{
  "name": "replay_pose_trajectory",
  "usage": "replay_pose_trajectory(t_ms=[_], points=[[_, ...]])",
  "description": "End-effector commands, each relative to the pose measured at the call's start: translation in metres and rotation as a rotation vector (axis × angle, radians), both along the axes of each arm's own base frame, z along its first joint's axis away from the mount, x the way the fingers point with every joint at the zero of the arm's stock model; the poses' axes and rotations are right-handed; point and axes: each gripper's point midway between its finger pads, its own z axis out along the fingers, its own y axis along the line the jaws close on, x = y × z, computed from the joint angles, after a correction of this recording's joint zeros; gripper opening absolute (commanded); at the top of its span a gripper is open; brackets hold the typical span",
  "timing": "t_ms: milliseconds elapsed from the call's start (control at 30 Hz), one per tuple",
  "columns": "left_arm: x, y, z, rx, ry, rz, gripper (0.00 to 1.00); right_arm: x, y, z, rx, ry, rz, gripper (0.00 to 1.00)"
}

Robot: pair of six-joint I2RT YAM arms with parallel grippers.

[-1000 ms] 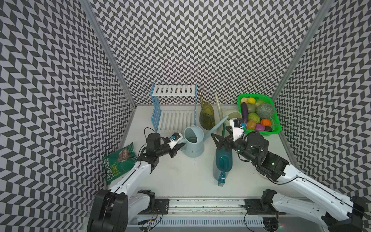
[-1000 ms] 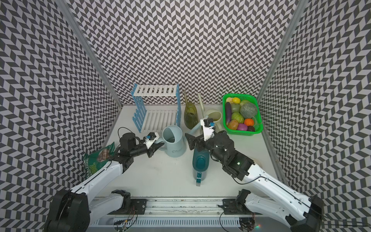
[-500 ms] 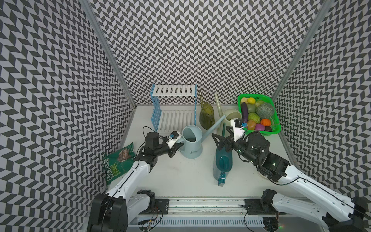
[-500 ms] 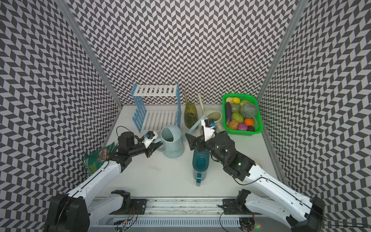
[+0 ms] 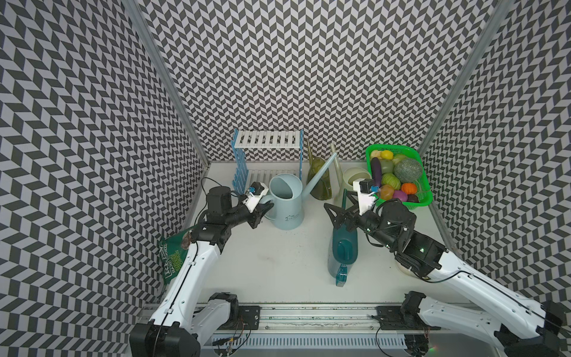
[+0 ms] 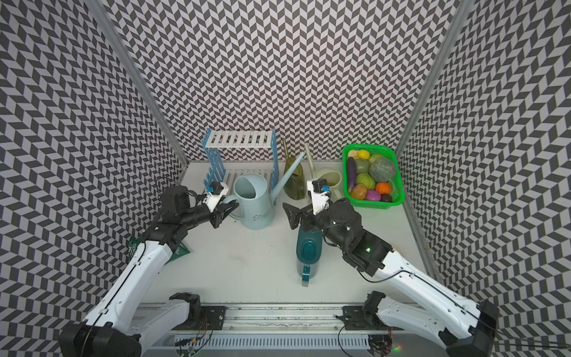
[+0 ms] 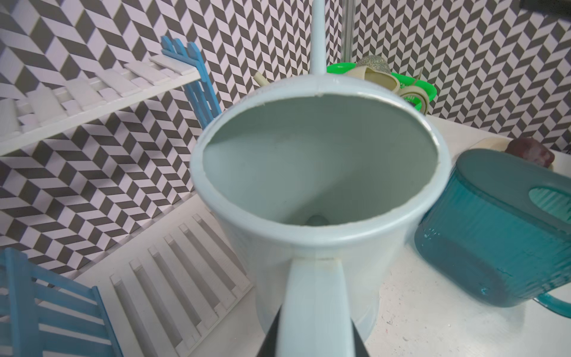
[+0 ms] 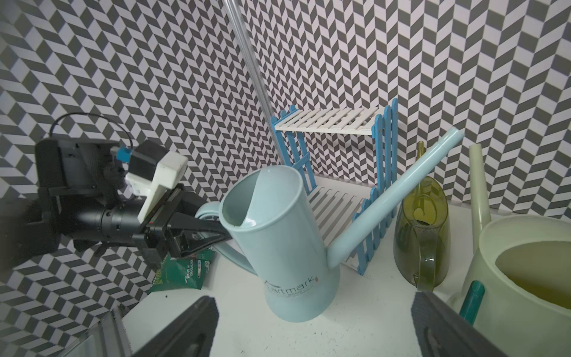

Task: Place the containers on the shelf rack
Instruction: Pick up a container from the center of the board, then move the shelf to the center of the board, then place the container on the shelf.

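Noted: left gripper [image 5: 265, 209] pinched shut on light blue can [image 5: 289, 202] handle [image 7: 315, 309]; right gripper [image 5: 339, 204] spread wide, empty. Advised: lift upright, keep spout [image 5: 319, 175] clear of shelf rack [image 5: 267, 142] frame ahead.

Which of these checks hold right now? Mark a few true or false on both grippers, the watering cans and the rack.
1. The left gripper is shut on the handle of the light blue can. True.
2. The right gripper grips the dark teal can. False: its jaws stand open by that can's spout, holding nothing.
3. The dark teal can lies on its side on the table. True.
4. The olive-green can stands on the shelf rack. False: it stands on the table beside the rack, and both shelves look bare.
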Motion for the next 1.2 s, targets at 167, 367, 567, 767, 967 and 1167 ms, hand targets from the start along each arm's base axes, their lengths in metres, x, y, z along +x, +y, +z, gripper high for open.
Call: replay_pose_trajectory(t_ms=[167,367,567,767,967,1167], points=[[-0.015,0.029,0.089,-0.037,-0.054,0.186,0.00,-0.024,0.006,0.055,0.113,-0.118,0.121,0.98],[-0.010,0.053,0.138,-0.061,-0.095,0.355,0.00,-0.005,0.023,0.043,0.060,-0.055,0.092,0.93],[0.007,0.079,0.171,-0.074,-0.146,0.498,0.00,0.036,0.065,0.020,-0.039,0.018,-0.070,0.85],[0.014,0.103,0.188,-0.124,-0.187,0.591,0.00,0.093,0.106,-0.020,-0.080,0.110,-0.260,0.77],[0.023,0.120,0.204,-0.126,-0.230,0.645,0.00,0.139,0.135,-0.062,-0.144,0.175,-0.401,0.70],[0.031,0.118,0.210,-0.142,-0.226,0.619,0.00,0.172,0.135,-0.102,-0.189,0.241,-0.485,0.65]])
